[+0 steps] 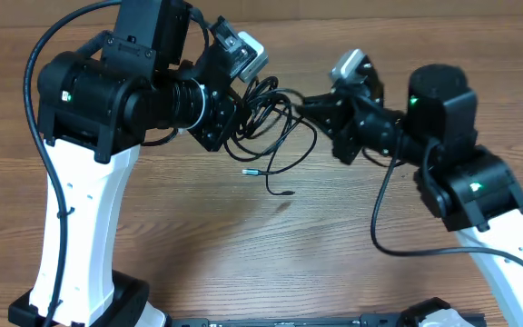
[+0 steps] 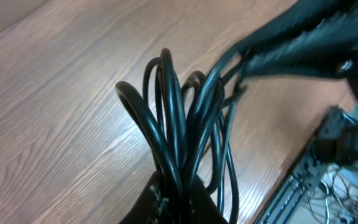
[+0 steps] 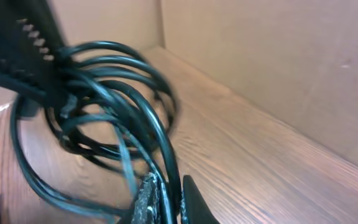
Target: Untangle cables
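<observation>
The cables (image 1: 266, 113) are a tangle of thin black loops, held above the table between my two arms. My left gripper (image 1: 241, 107) is shut on the tangle's left side. In the left wrist view a thick bunch of loops (image 2: 173, 124) rises out of the gripper (image 2: 179, 183). My right gripper (image 1: 309, 104) is shut on the right side of the tangle. Its wrist view shows one or two strands (image 3: 166, 149) pinched in the gripper (image 3: 168, 183), with the other loops (image 3: 117, 93) beyond. Two loose ends with small plugs (image 1: 251, 171) (image 1: 289, 193) hang below.
The wooden table (image 1: 243, 254) lies under both arms. A cardboard wall (image 3: 260, 56) stands along the table's far edge. Thick black arm wires (image 1: 384, 218) curve beside the right arm and another loops over the left arm (image 1: 39, 109). A black rail (image 2: 291, 186) runs along the table's near edge.
</observation>
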